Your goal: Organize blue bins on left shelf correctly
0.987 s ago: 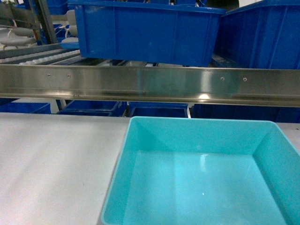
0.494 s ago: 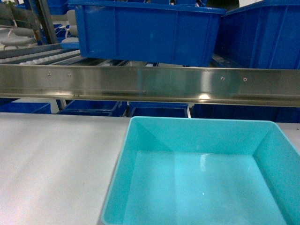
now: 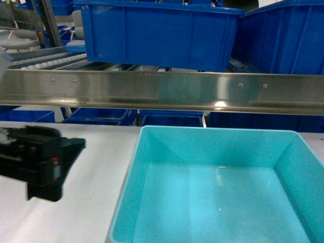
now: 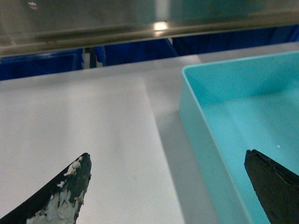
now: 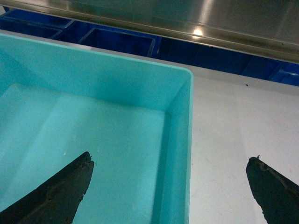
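The light turquoise blue bin (image 3: 217,202) sits empty on the white tabletop (image 3: 86,223), just in front of the left shelf's steel front rail (image 3: 162,91). My left gripper (image 3: 71,149) shows as a blurred black shape left of the bin. In the left wrist view this gripper (image 4: 167,156) is open, its fingers on either side of the bin's left wall (image 4: 205,144). The right gripper (image 5: 170,158) is open too, spanning the bin's right wall (image 5: 180,140), and does not show in the head view. Neither gripper holds anything.
Two dark royal-blue ribbed bins (image 3: 157,35) (image 3: 283,40) stand on the shelf level behind the rail. More blue bins (image 3: 169,119) sit lower down under it. White roller tracks (image 3: 45,61) run at the upper left.
My left arm has come into the head view from the left edge, blurred by motion. The turquoise bin has not moved.
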### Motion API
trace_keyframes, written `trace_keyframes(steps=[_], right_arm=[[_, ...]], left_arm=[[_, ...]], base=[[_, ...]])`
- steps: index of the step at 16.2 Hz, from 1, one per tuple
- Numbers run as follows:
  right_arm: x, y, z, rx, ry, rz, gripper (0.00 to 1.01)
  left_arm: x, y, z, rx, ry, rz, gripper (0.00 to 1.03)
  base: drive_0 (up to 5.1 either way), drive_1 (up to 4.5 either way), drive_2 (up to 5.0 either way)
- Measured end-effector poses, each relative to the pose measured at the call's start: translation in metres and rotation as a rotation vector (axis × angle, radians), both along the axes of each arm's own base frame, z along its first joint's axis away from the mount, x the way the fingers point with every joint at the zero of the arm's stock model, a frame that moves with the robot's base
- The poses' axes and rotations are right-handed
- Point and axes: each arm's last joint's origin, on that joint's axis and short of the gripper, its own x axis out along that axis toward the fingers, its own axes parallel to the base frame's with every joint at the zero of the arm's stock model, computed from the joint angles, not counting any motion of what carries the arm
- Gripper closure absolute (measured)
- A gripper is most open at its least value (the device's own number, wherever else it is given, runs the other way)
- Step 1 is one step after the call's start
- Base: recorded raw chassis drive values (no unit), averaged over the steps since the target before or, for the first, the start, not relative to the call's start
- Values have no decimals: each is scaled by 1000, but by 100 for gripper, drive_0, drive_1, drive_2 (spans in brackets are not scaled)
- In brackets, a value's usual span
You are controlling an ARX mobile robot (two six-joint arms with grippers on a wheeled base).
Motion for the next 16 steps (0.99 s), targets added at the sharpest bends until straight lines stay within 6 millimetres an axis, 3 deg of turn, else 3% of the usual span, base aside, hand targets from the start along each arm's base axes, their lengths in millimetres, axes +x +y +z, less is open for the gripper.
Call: trace_keyframes(steps=[3,9,16], right_arm=[[34,-2,-4,-6,97,-27,3],[74,-21,-34,-9,312,-88,3],[72,-39,-52,-16,399,-82,3]], left_arm=[[30,-27,0,15,116,-76,5],[58,-44,-26,3,377,-38,5],[54,-66,-49,18,536,26,5]], base=[[0,0,0],[0,0,0],[0,0,0]])
